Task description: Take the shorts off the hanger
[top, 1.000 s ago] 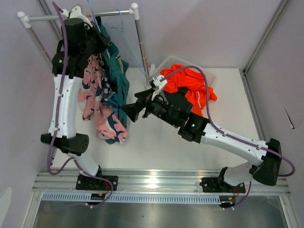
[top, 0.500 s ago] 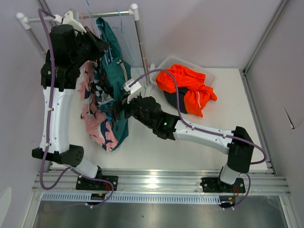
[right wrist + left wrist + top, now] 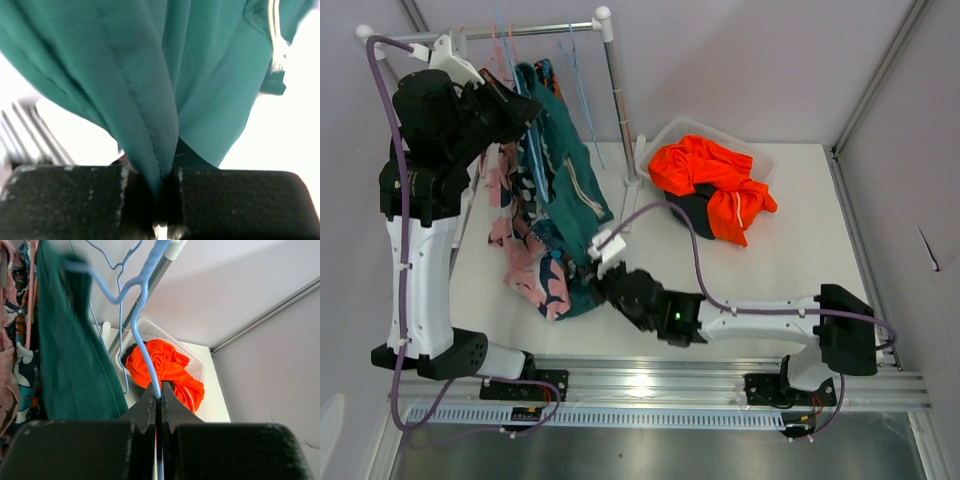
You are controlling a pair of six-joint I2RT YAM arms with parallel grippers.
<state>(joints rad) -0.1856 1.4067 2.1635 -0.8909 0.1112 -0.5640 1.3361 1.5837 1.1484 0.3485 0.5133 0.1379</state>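
While the left gripper [image 3: 159, 398] pinches the blue hanger [image 3: 141, 356], the right gripper [image 3: 161, 182] clamps the teal shorts [image 3: 205, 75].

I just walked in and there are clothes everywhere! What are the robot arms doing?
They are taking shorts off a hanger. The left tool is pinched shut on a blue hanger up by the rack. The right tool is pinched shut on the lower part of the teal green shorts draped on it. Those shorts are not off yet. Orange shorts lie in the clear bin.
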